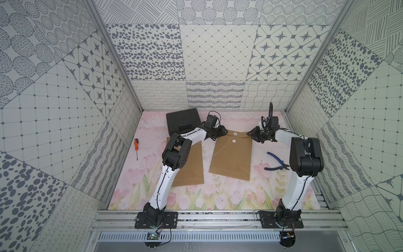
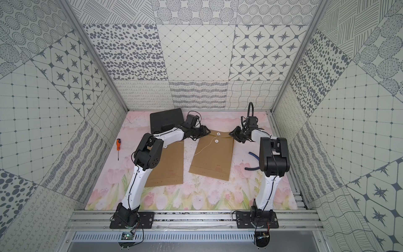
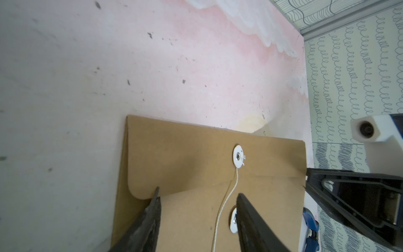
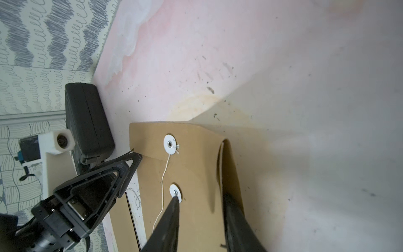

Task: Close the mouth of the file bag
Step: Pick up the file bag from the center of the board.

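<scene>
Left gripper [image 3: 198,193] open, on bag [image 3: 187,220] by flap [image 3: 185,161]. Right gripper [image 4: 200,198] open around flap's curled side. Step: folding flap. Next: press flat, wind string [image 3: 226,200].

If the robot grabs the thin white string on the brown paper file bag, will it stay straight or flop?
The thin white string would probably flop: it lies in a loose curve across the brown paper file bag. It seems very light, being thin.
</scene>
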`<act>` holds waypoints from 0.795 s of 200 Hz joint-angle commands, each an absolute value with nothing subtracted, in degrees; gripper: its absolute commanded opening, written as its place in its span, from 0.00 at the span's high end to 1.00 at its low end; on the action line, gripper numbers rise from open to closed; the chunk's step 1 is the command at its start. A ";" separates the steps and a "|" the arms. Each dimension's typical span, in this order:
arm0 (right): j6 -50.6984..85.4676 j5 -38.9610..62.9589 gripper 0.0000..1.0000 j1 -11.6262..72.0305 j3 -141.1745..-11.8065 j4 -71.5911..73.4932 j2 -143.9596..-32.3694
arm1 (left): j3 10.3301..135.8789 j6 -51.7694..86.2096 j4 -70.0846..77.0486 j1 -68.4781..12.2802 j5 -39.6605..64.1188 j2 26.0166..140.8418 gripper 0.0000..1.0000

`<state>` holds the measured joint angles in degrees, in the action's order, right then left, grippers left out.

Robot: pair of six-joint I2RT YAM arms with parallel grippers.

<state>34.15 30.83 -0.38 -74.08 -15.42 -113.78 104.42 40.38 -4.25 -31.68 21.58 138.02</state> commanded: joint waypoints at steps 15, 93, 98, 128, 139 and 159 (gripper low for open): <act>33.37 27.71 0.84 0.18 -74.99 -14.39 -114.15 | 100.50 41.53 -14.46 -31.38 22.28 136.10 0.41; 28.94 28.76 1.00 2.43 -70.45 -11.15 -102.50 | 89.68 41.04 -10.79 -29.10 29.28 118.50 0.28; 28.77 29.02 1.00 2.73 -70.32 -10.99 -101.45 | 89.17 40.01 -12.10 -28.99 28.74 116.71 0.28; 24.86 26.92 1.00 6.30 -71.32 -12.96 -93.84 | 85.69 33.94 -17.35 -28.01 25.86 106.29 0.27; 22.40 25.58 1.00 8.34 -72.64 -14.27 -91.10 | 84.89 31.66 -18.92 -27.24 24.80 102.63 0.26; 17.73 24.86 1.00 12.43 -74.82 -15.66 -85.26 | 83.33 27.91 -20.47 -24.82 23.36 95.13 0.22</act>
<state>24.82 26.37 8.45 -71.61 -15.62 -91.77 85.89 37.87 -13.32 -27.75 26.17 106.04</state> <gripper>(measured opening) 0.047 0.754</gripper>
